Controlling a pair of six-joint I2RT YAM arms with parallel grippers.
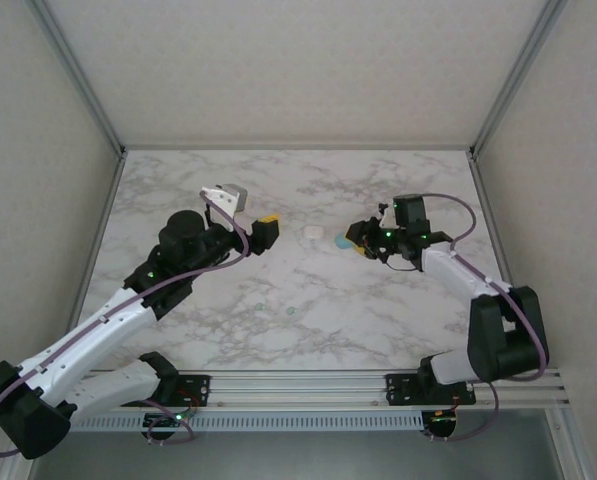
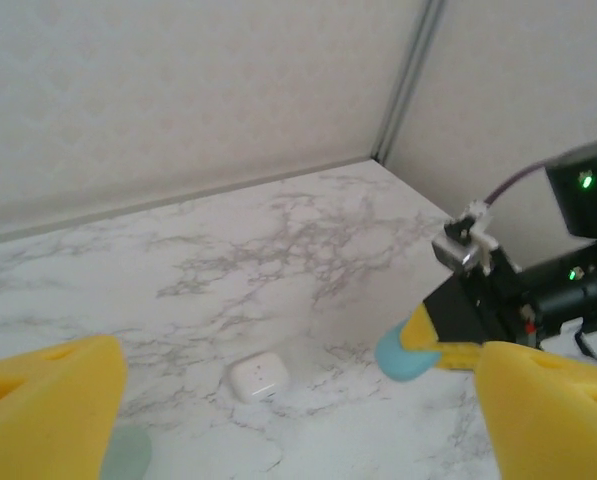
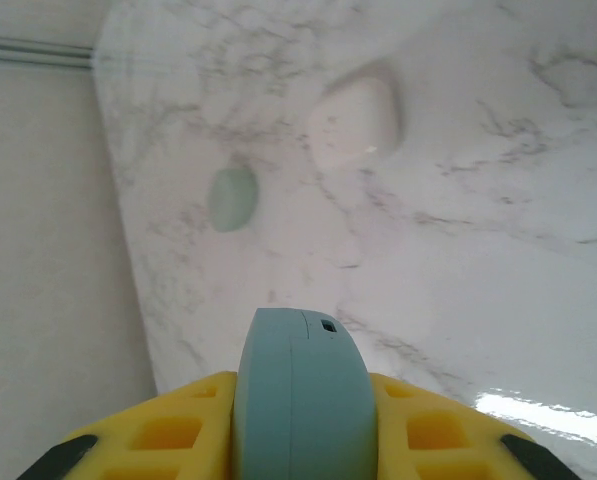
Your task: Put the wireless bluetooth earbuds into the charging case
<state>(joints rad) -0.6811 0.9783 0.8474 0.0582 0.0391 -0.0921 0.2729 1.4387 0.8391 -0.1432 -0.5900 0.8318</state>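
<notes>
Mid-table, your right gripper (image 1: 361, 240) clamps teal case (image 3: 298, 400); left gripper (image 1: 268, 232) wide open, empty. Hold case steady; centre left jaws over mint piece (image 3: 233, 198) before closing.

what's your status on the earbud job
Left hand open, empty. Right hand shut on teal case. White case on table between hands, mint green piece nearby.
</notes>
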